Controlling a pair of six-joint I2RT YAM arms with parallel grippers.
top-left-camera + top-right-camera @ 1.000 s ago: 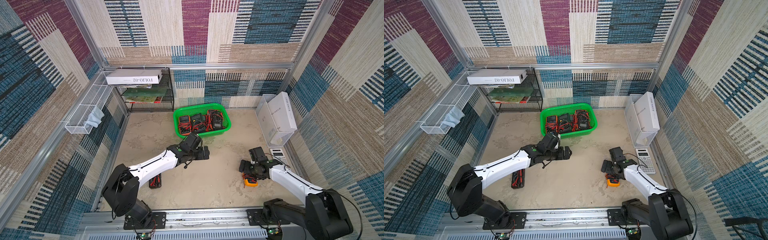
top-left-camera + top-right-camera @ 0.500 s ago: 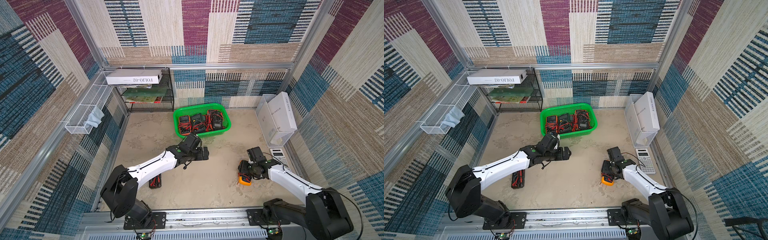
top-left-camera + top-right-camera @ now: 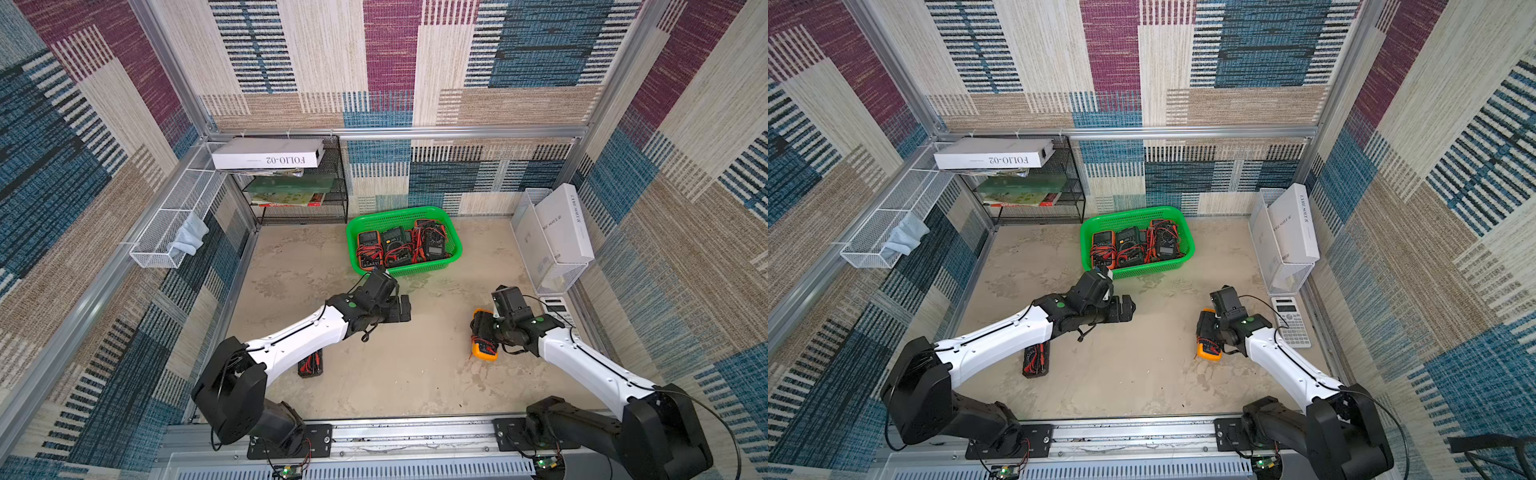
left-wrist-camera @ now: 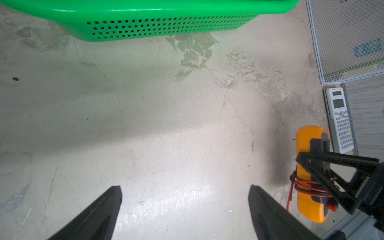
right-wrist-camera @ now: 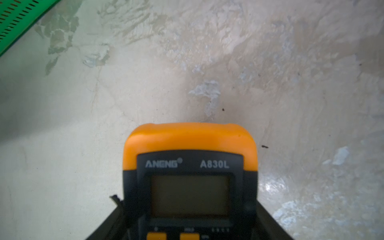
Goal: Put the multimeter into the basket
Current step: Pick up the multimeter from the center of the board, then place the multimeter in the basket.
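An orange and black multimeter (image 3: 484,352) (image 3: 1208,351) with red leads wound round it is at the right of the floor. My right gripper (image 3: 482,332) (image 3: 1206,328) is shut on its sides. The right wrist view shows its screen end (image 5: 190,137) sticking out between the fingers, low over the floor. It also shows in the left wrist view (image 4: 305,149). The green basket (image 3: 455,239) (image 3: 1188,245) (image 4: 166,27) stands at the back middle with several multimeters inside. In front of the basket my left gripper (image 3: 401,309) (image 3: 1125,309) (image 4: 185,187) is open and holds nothing.
Another multimeter (image 3: 311,365) (image 3: 1036,359) lies on the floor beneath the left arm. A white calculator (image 3: 559,309) (image 4: 340,120) lies by the right wall, in front of a white mesh holder (image 3: 557,274) with books. At the back left are a black shelf rack (image 3: 299,195) and a white wire tray (image 3: 174,224).
My right gripper has shut on the orange multimeter and drawn it slightly to the left. The left arm has barely moved and stays open.
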